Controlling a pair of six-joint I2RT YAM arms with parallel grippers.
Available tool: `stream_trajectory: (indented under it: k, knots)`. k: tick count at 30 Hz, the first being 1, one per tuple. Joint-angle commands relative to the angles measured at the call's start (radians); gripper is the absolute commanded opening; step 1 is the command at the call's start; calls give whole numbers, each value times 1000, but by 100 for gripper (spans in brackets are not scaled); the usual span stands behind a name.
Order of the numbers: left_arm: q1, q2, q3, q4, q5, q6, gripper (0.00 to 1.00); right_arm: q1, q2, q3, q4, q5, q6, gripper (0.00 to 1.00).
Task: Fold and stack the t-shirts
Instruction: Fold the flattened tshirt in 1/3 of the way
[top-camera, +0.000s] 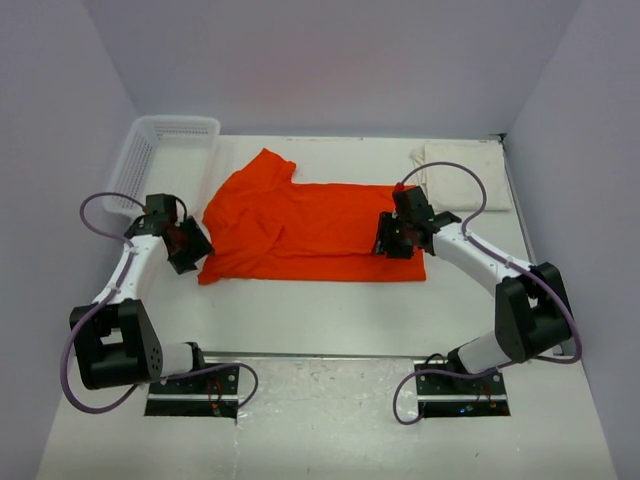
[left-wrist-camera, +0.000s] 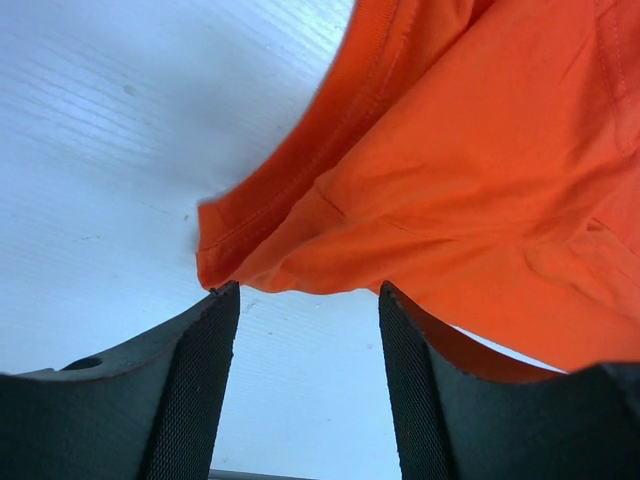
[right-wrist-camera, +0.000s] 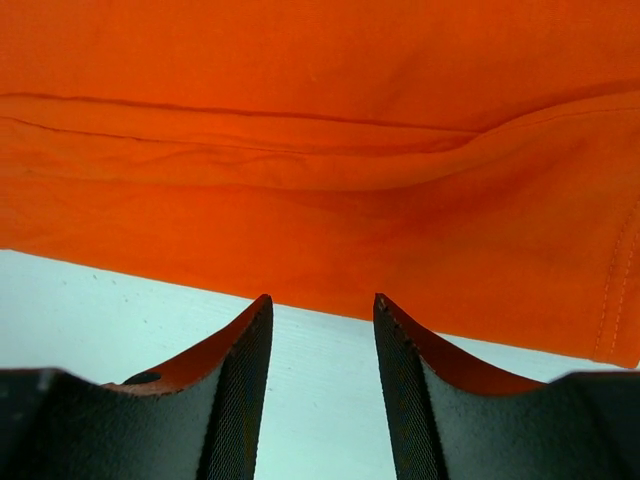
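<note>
The orange-red t-shirt (top-camera: 310, 230) lies flat mid-table, partly folded, with one sleeve pointing to the back left. The cream-white t-shirt (top-camera: 465, 172) sits folded at the back right. My left gripper (top-camera: 190, 250) hovers at the orange shirt's left edge. In the left wrist view this gripper (left-wrist-camera: 308, 292) is open, with bare table between its fingers and the shirt's sleeve hem (left-wrist-camera: 300, 215) just ahead. My right gripper (top-camera: 392, 240) is over the shirt's right end. In the right wrist view it (right-wrist-camera: 322, 300) is open and empty, its tips at the orange shirt's edge (right-wrist-camera: 320, 250).
A white lattice basket (top-camera: 165, 140) stands at the back left corner, beside the left arm. Walls close the table in on the left, right and back. Bare white table (top-camera: 320, 310) runs between the orange shirt and the arm bases.
</note>
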Motion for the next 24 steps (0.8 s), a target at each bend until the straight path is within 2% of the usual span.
stream_trajectory:
  k: [1, 6, 8, 10, 13, 15, 18, 19, 22, 24]
  knots:
    - [8, -22, -19, -15, -60, -14, 59, 12, -14, -8, 46, -39, 6, 46]
    - [8, 24, -29, 1, -94, -2, 52, 26, -8, -11, 63, -47, 8, 33]
    - [8, 39, -30, 12, -94, 6, 45, 38, 0, -5, 65, -45, 5, 25]
    - [8, 50, -30, 18, -137, 14, 45, 43, 15, 4, 65, -42, 2, 24]
    - [7, 59, -33, 28, -166, 18, 55, 53, 35, 19, 57, -33, -3, 25]
    - [8, 68, -44, 36, -163, 21, 55, 56, 38, 26, 56, -31, -3, 25]
    - [8, 96, -52, 58, -148, 32, 51, 59, 40, 36, 54, -33, -3, 25]
    - [8, 102, -55, 70, -146, 34, 44, 60, 43, 39, 52, -31, 0, 25]
    - [8, 130, -61, 91, -129, 38, 33, 78, 49, 47, 52, -31, 5, 24]
    - [8, 148, -62, 100, -119, 40, 31, 84, 55, 50, 52, -28, 5, 24]
